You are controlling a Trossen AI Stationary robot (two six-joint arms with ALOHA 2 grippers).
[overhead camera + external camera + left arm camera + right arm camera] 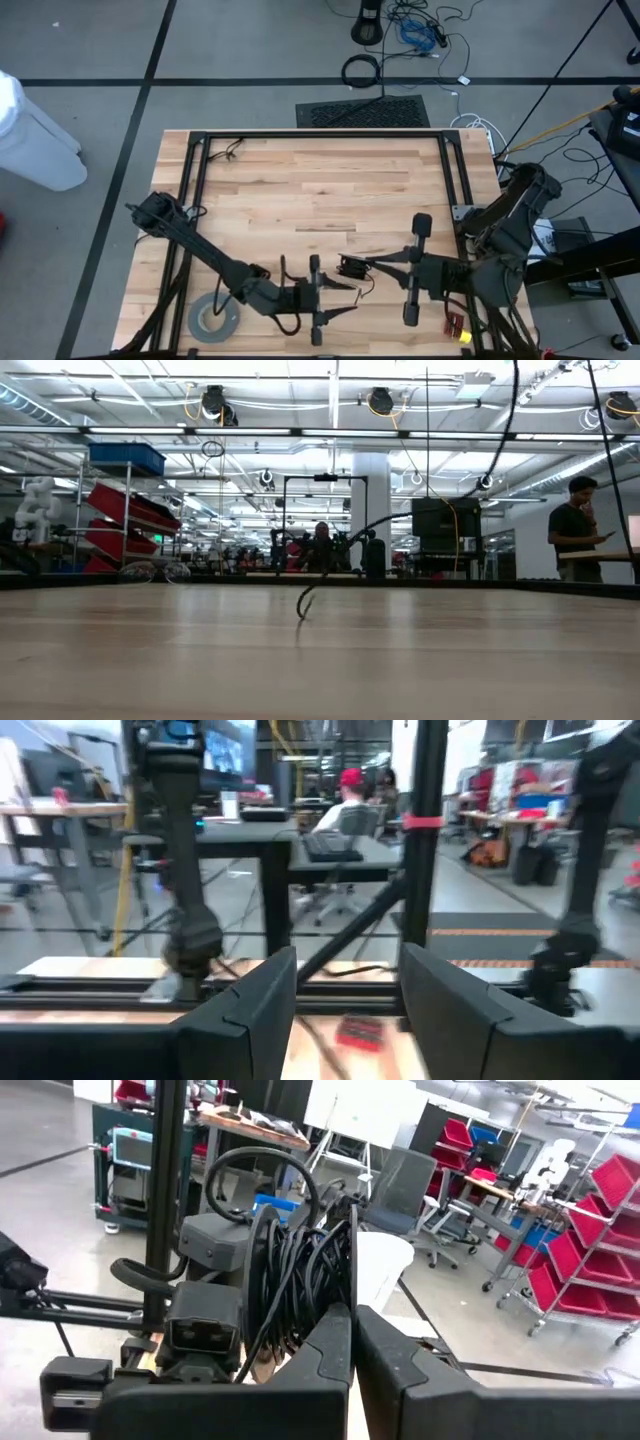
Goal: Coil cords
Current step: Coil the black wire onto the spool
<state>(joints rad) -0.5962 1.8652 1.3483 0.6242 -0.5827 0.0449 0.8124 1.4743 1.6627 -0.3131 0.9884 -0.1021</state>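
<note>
Cord coiling, mid-wind by the look of it

Right hand (pixel 372 266) hangs at about 5 o'clock, well above the counter (pixel 320 190), pinched shut on the cord (pixel 300 1270). In its wrist view a fat bundle of dark loops stands right at the fingertips, so a good part looks wound already. Overhead, that bundle shows as a small dark lump at the fingertips, with a thin tail curling off toward 6 o'clock.

Left hand (pixel 340 299) is just beside it at 6 o'clock, fingers (pixel 262 1002) parted with nothing between them. Tape roll (pixel 213 320) lies at 7 o'clock, out of play.

My guess: the step is gathering the loose tail. Next move needs the left hand to catch that thin strand and lay it round the bundle without tugging the loops loose.
</note>
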